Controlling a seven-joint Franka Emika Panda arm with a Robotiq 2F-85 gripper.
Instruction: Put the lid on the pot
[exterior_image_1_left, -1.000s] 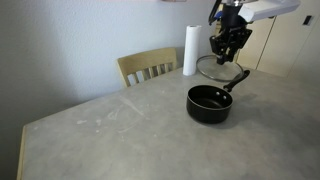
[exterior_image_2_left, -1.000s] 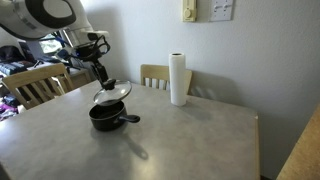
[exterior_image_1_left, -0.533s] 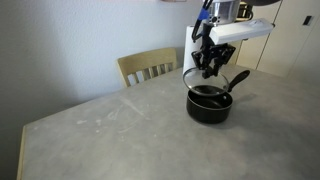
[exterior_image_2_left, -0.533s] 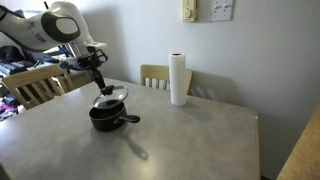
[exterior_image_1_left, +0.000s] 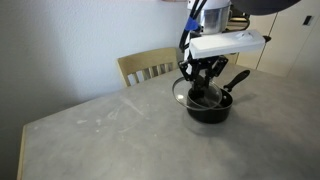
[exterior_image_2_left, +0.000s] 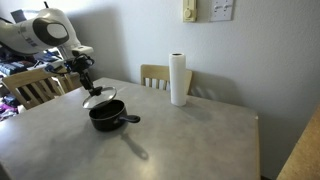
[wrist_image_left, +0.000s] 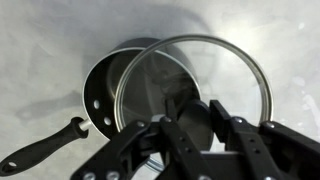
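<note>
My gripper (wrist_image_left: 196, 112) is shut on the dark knob of the clear glass lid (wrist_image_left: 232, 72). The lid hangs just above the small black pot (wrist_image_left: 108, 88), shifted somewhat to one side so that it covers only part of the opening. The pot's long black handle (wrist_image_left: 42, 150) sticks out away from the lid. In both exterior views the gripper (exterior_image_1_left: 205, 78) (exterior_image_2_left: 88, 82) holds the lid (exterior_image_1_left: 190, 94) (exterior_image_2_left: 98, 98), slightly tilted, over the pot (exterior_image_1_left: 210, 108) (exterior_image_2_left: 106, 118) on the grey table.
A tall white paper-towel roll (exterior_image_2_left: 178, 79) stands at the table's far edge. Wooden chairs (exterior_image_1_left: 148, 67) (exterior_image_2_left: 30, 86) are pushed up to the table. The grey tabletop (exterior_image_1_left: 100, 130) stretches wide in front of the pot.
The arm has carried the lid from behind the pot to just above it and lowered it. The gripper has stayed shut on the knob; the pot has not moved.
</note>
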